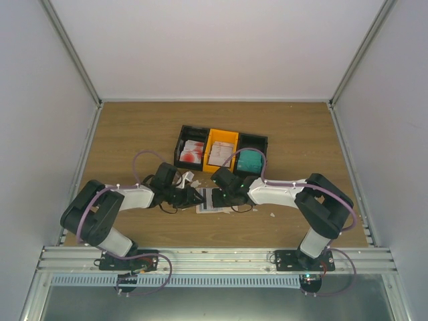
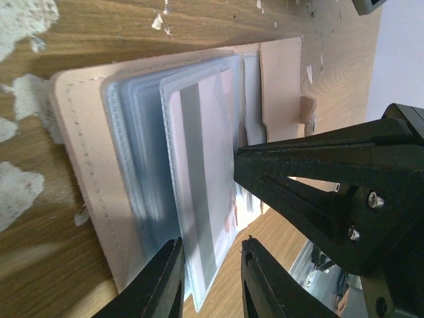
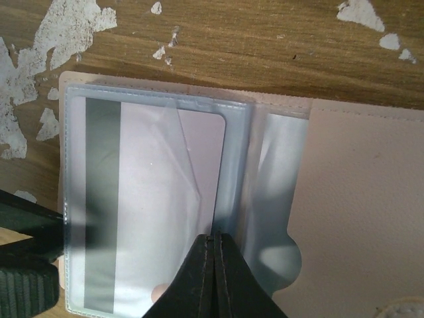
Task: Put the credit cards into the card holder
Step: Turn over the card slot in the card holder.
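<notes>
The beige card holder (image 1: 214,202) lies open on the wood between both grippers; its beige face shows in the left wrist view (image 2: 76,132) and the right wrist view (image 3: 358,199). A pale credit card with a grey stripe (image 3: 146,199) sits in a clear sleeve, also seen in the left wrist view (image 2: 199,165). My right gripper (image 3: 213,237) is shut on the card's edge at the sleeve mouth; it shows from above (image 1: 221,194). My left gripper (image 2: 211,278) is open, its fingers on either side of the sleeve's free edge (image 1: 197,196).
A joined black-orange-black bin (image 1: 179,144) stands behind, holding red-and-white cards (image 1: 192,152), pale cards (image 1: 219,152) and teal cards (image 1: 249,160). White scraps (image 3: 73,26) dot the wood around the wallet. Grey walls enclose the table on three sides.
</notes>
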